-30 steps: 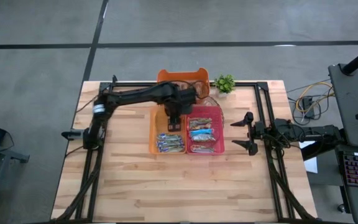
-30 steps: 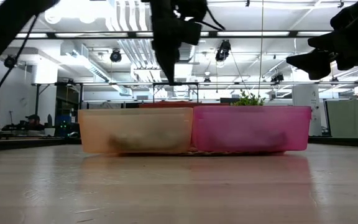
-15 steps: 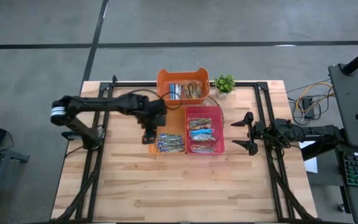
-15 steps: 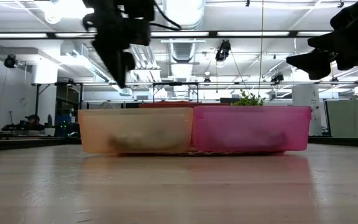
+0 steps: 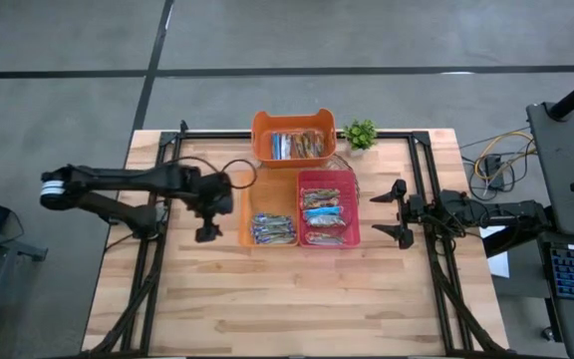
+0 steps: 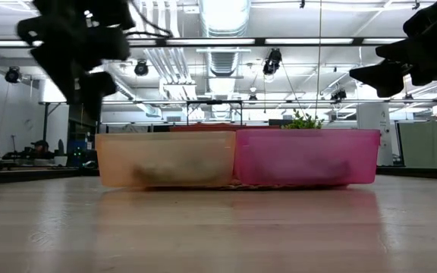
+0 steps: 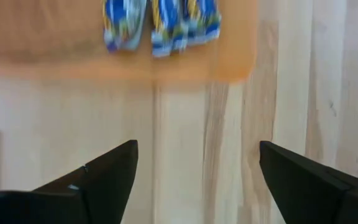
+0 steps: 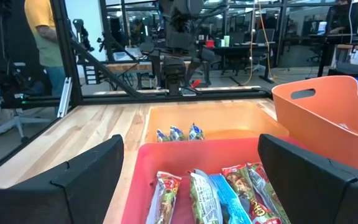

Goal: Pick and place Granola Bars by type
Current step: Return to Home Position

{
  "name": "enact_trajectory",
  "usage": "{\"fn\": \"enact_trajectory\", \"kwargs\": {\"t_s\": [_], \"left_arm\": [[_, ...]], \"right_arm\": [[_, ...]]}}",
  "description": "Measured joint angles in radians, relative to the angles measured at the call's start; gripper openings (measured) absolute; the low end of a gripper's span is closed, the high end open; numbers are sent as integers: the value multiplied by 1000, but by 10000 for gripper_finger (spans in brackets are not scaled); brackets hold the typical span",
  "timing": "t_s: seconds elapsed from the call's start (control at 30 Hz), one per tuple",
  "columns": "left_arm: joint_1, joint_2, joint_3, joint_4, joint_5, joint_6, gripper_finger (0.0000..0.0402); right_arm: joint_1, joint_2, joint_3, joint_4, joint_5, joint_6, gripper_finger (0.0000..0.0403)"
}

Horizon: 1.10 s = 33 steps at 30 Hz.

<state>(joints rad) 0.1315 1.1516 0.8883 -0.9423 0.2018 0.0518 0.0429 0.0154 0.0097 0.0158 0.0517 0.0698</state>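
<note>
Three bins point(image 5: 259, 138) holding Granola Bars point(image 5: 274, 230)

Table point(image 5: 297, 299), lower frame: pale wood planks, smooth with a soft sheen. Light orange bin point(image 5: 244, 209) and pink bin point(image 5: 356, 209), centre: translucent smooth plastic. Deep orange tub point(image 5: 292, 120), upper centre: opaque plastic. Granola bars point(image 5: 274, 229): glossy, crinkled wrappers. Floor point(image 5: 367, 40), top of frame: matt grey.

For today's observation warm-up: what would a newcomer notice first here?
Two bins side by side mid-table: a light orange bin holding blue granola bars, a pink bin holding mixed-colour bars. The left gripper hangs open just left of them; the right gripper waits open at the table's right.
</note>
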Motion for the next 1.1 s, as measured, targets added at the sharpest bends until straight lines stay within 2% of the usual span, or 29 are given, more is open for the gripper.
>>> {"fn": "enact_trajectory", "kwargs": {"t_s": [0.17, 0.27, 0.4, 0.57, 0.93, 1.1], "left_arm": [[0, -148, -158, 46, 0, -72, 316], [0, -211, -197, 167, -2, -171, 316], [6, -294, -239, 300, -5, -228, 316], [6, -350, -325, 505, -1, -338, 317], [5, -486, -534, 898, -14, -360, 317], [5, -568, -622, 962, -57, -369, 317]], "right_arm": [[0, 0, 0, -1, 0, -2, 359], [0, 0, 0, -1, 0, 1, 359], [0, -1, 0, -1, 0, 0, 359], [0, 13, 0, 1, 1, 1, 359], [0, 13, 0, -1, 0, -2, 359], [0, 14, 0, -1, 0, -1, 359]]}}
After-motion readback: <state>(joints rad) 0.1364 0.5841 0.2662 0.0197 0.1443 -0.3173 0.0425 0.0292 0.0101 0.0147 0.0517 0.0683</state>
